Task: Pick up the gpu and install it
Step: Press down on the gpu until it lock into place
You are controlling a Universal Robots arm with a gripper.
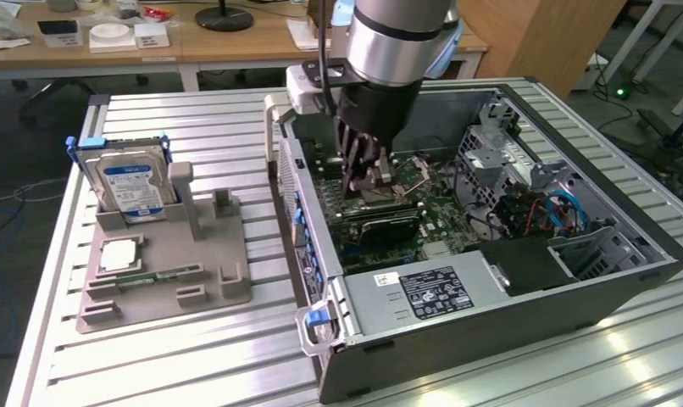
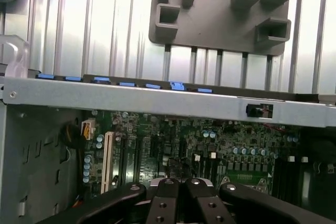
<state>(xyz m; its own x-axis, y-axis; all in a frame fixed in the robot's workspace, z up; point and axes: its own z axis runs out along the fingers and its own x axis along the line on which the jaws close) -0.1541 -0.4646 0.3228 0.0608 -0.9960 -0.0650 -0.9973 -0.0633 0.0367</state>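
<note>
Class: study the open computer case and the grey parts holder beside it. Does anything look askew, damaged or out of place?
Nothing stands out. The hard drive stands upright in the grey holder; the gripper is inside the case.

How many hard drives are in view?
1. The hard drive, silver with a blue label, stands upright in the grey holder on the table, at the exterior view's left. Others may sit hidden inside the computer case.

The arm (image 1: pixel 396 38) is a thick cylinder of brushed silver metal with a pale blue cap at its upper edge. Below it sits a black wrist housing, and a thin black cable runs down its side. The gripper (image 1: pixel 364 174) is black, its linked fingers (image 2: pixel 131 198) jointed with round silver screws and pins.
</note>
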